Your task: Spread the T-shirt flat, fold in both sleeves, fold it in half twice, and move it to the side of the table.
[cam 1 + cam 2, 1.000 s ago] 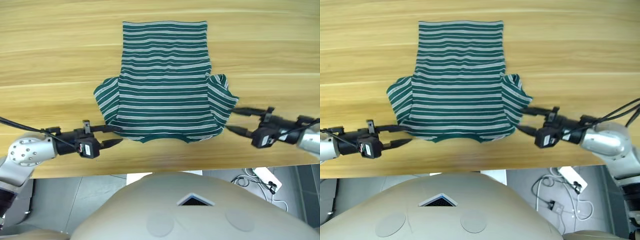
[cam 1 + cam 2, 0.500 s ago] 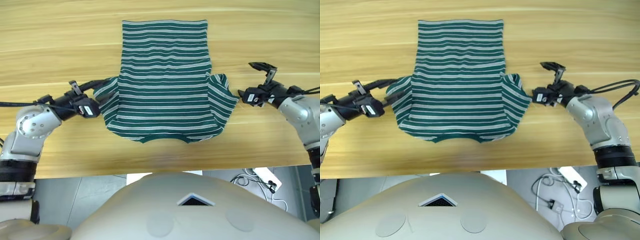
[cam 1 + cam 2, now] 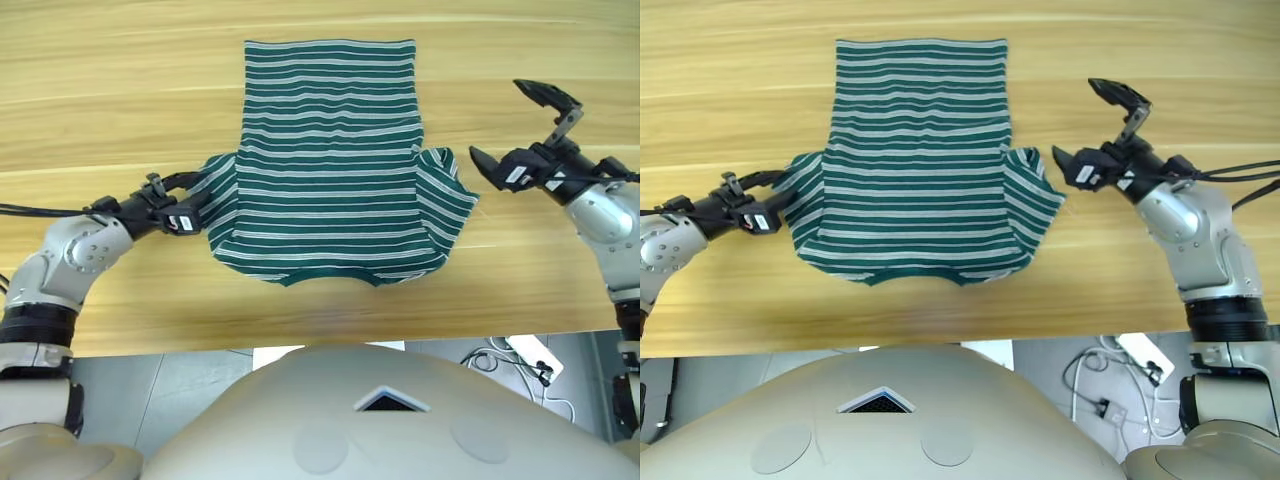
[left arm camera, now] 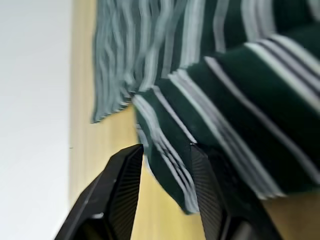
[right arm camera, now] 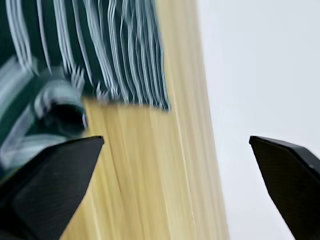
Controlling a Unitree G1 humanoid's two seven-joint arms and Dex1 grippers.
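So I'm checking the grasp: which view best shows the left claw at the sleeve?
Left wrist view: the left claw stands open, the T-shirt sleeve edge between its fingers. The eye views show it small beside that sleeve.

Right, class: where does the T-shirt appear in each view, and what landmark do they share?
Left eye view: T-shirt centre.
Right eye view: T-shirt left of centre.
Left wrist view: T-shirt at left gripper.
Right wrist view: T-shirt beyond right gripper.
Shared landmark: wooden table.

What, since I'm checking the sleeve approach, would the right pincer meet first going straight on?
Probably bare table: wood lies just ahead of the open right pincer, with the T-shirt side edge farther along. The right sleeve sits off that line. Its height is unclear.
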